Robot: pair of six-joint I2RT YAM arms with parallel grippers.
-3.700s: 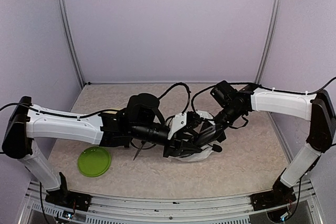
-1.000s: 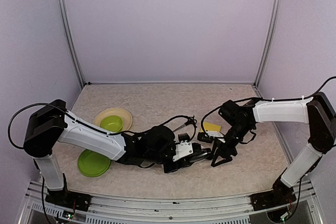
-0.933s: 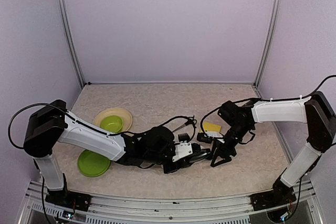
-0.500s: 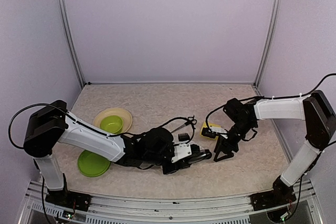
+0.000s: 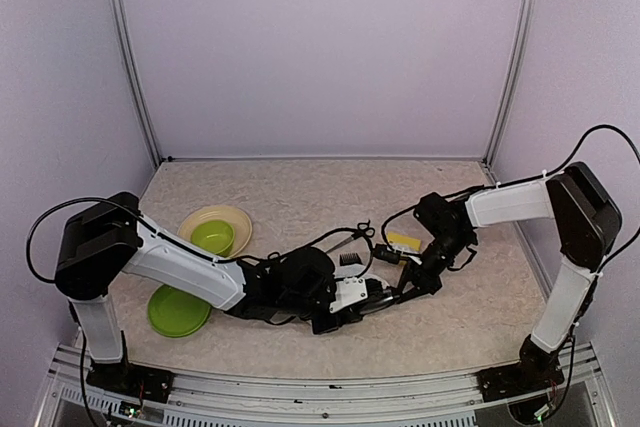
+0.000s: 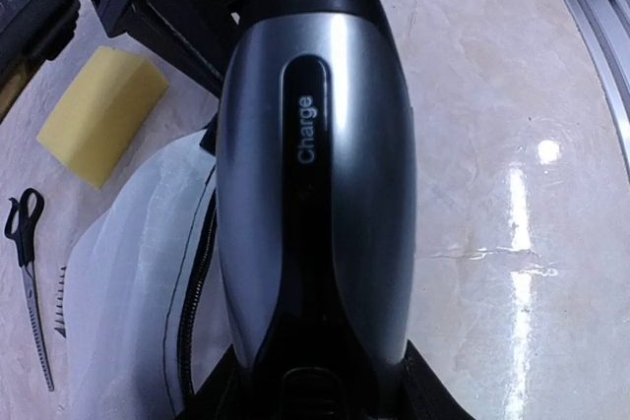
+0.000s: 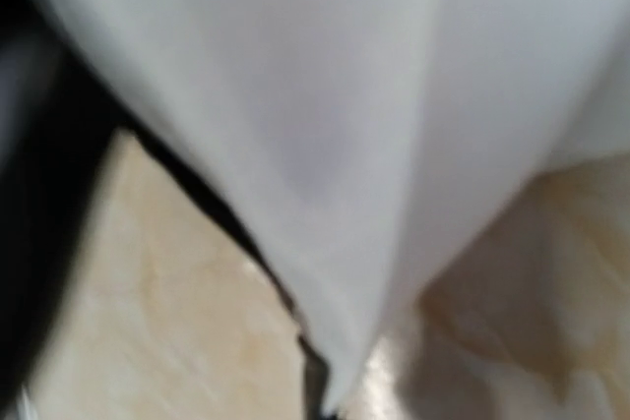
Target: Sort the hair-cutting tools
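Observation:
My left gripper (image 5: 370, 297) is shut on the black-and-silver electric clipper (image 6: 315, 174), which fills the left wrist view and points to the right, low over the table. The white zip pouch (image 6: 138, 272) lies under and beside the clipper. My right gripper (image 5: 402, 284) meets it from the right, shut on the pouch's white fabric (image 7: 345, 95), which fills its blurred wrist view. One pair of black-handled scissors (image 6: 27, 282) lies beyond the pouch, also seen as scissors (image 5: 352, 237) from above. The small black comb guard (image 5: 350, 260) sits next to them.
A yellow pad (image 5: 403, 242) lies behind the right gripper. A green plate (image 5: 178, 310) sits at the front left, and a green bowl (image 5: 212, 236) on a pale yellow plate (image 5: 240, 217) stands behind it. The left arm's cable loops near the scissors.
My right gripper has moved left toward the clipper and closed from open onto the pouch. The left gripper has moved down, still gripping the clipper.

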